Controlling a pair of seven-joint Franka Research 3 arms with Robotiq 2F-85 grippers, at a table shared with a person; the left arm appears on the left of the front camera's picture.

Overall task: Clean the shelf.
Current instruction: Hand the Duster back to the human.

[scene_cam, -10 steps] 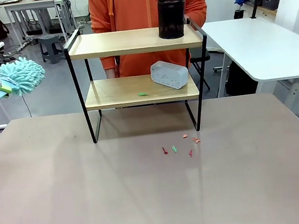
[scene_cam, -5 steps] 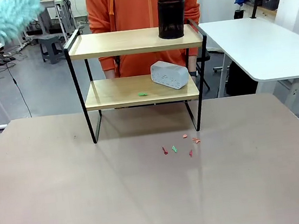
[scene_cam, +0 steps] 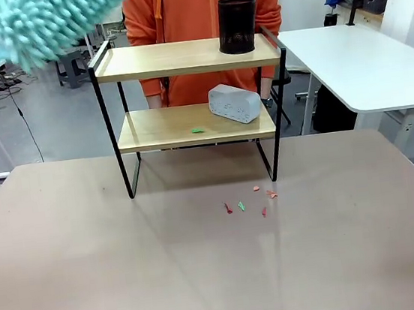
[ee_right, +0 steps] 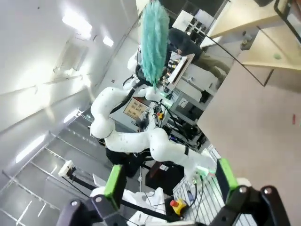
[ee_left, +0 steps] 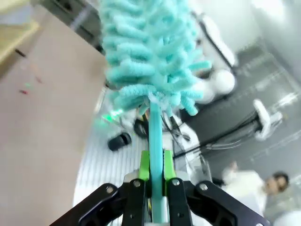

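right gripper (ee_right: pixel 169 178), viewed from its own wrist: green-padded fingers (ee_right: pixel 115 181) spread wide, nothing between them. beyond, the white left arm (ee_right: pixel 134 138) holds a teal duster (ee_right: pixel 154 40) upright. upper right: the shelf (ee_right: pixel 256 19), with a green scrap (ee_right: pixel 277 56) on its lower board, standing on the table (ee_right: pixel 254 122).

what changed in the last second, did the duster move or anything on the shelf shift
The duster, clamped in the left tool, swung from mid-height at the far left upward, then right toward the top of the shelf. The person's hand, above the black mesh cup earlier, pulled away. Shelf, cup, white box and paper scraps stayed put.
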